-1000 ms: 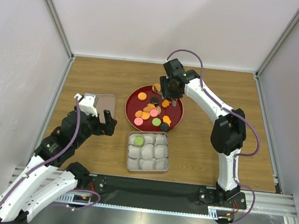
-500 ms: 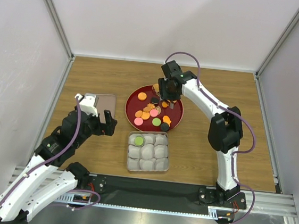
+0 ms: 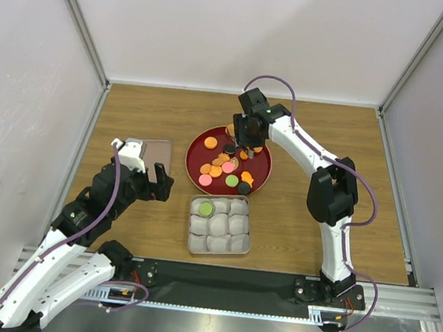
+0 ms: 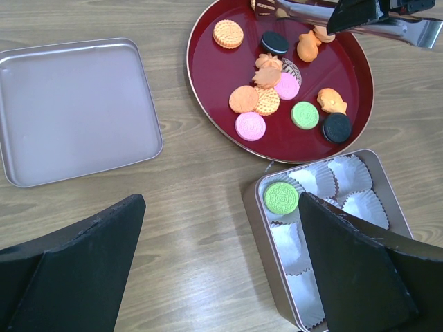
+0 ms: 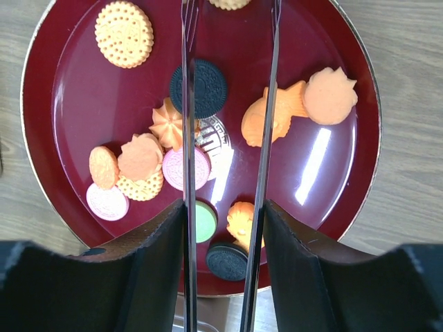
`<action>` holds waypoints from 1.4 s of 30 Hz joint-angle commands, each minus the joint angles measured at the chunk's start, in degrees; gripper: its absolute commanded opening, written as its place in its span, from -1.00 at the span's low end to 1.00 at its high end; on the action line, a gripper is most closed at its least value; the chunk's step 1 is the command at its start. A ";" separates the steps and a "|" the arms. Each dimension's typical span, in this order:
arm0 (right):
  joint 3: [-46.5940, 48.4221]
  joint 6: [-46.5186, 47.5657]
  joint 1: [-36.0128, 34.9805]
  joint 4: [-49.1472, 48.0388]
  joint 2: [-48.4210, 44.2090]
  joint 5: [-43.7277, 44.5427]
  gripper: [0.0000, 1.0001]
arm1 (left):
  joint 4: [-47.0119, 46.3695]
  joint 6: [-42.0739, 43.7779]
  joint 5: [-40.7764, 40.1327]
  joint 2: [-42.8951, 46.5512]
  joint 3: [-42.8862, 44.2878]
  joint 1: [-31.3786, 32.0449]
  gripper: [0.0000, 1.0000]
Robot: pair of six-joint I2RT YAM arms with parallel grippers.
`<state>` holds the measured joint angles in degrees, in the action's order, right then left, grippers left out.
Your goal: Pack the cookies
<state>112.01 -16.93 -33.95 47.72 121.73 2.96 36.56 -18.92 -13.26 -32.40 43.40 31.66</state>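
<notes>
The right gripper (image 5: 225, 104) hangs over the red plate (image 5: 62, 97) of cookies (image 5: 142, 158), prongs partly apart and holding nothing. The left gripper (image 4: 221, 266) stands wide apart, empty, beside the square tin (image 4: 257, 228) with one green cookie (image 4: 280, 198).

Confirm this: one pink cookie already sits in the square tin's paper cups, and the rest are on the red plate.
Wrong colour. The cookie in the tin is green, not pink, as the left wrist view shows. The rest do lie on the red plate.
</notes>
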 commanded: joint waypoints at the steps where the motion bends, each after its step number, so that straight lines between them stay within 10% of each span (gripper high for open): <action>1: 2.69 -0.56 0.47 -3.87 1.05 0.12 0.02 | -1.49 0.99 0.60 -0.20 0.55 0.25 0.99; 11: 2.08 -0.56 0.73 -4.75 0.70 -0.59 -0.14 | -1.58 1.07 0.51 -0.21 0.46 0.33 1.00; 23: -3.63 -1.00 0.73 -6.94 -5.27 -1.38 -0.88 | -1.57 0.99 0.60 -0.29 0.55 0.33 0.99; 42: -35.52 -0.39 -8.40 -5.47 -41.12 -4.45 -0.96 | -1.84 1.08 1.22 -0.03 0.55 0.42 1.00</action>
<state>79.02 -17.93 -40.27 40.07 84.16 0.40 36.53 -18.92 -12.86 -32.58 43.40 31.75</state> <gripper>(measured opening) 0.291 0.996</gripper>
